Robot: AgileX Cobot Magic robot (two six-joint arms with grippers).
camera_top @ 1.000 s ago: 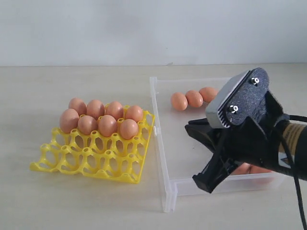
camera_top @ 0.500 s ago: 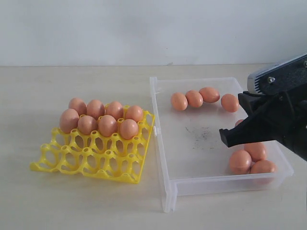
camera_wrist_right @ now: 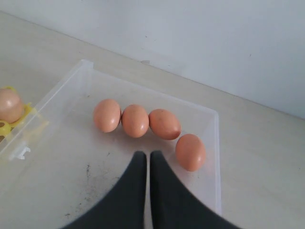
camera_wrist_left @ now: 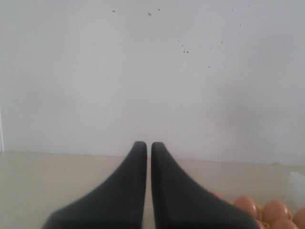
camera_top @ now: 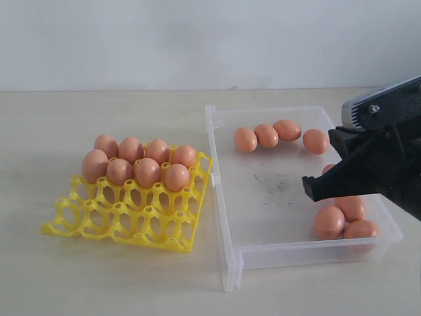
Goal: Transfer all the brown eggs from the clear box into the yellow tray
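Pale bench [camera_top: 99,276], white wall behind. Eight brown eggs [camera_top: 147,172] in yellow tray [camera_top: 118,227] toward left edge; others loose in clear box [camera_top: 230,263] toward right. Right gripper [camera_top: 309,187] closed tight over box, holding nothing; left gripper [camera_wrist_left: 148,143] likewise closed, empty.

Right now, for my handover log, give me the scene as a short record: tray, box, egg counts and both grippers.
tray: far two rows filled, near two rows empty
tray eggs: eight
box: right of the tray, holds the loose eggs
box eggs: four in a far row, three by the near right corner, one more partly hidden behind the gripper
right gripper: fingers shut, holding nothing, over the box
left gripper: fingers shut, holding nothing
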